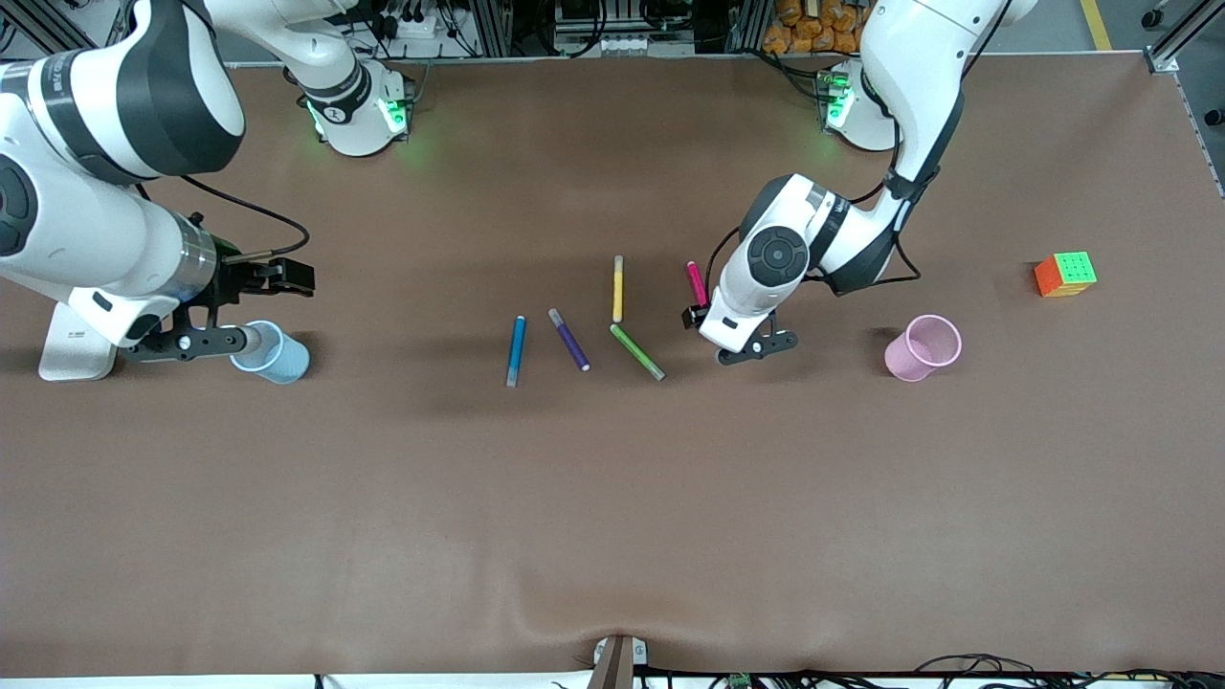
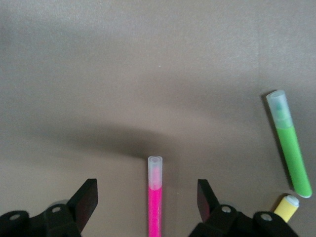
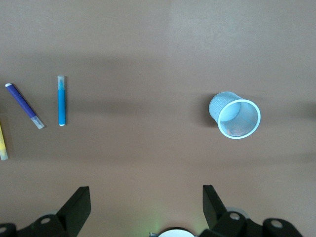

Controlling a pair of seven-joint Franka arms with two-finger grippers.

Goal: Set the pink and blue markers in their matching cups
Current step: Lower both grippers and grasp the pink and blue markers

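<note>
Carefully, your left pincer [image 2: 147, 197] is hanging spread astride the pink marker [image 2: 155, 197] while the right pincer [image 3: 143, 207], spread, is waiting above the blue cup [image 3: 235, 115], and any skewed closing is risking rolling that marker toward the yellow pen [image 1: 618, 288].

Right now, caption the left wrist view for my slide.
Open left gripper straddling the pink marker on the brown table, green marker and yellow marker alongside.

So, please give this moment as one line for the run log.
left gripper: open, over pink marker | right gripper: open, beside blue cup | blue marker: on table | pink cup: empty
</note>
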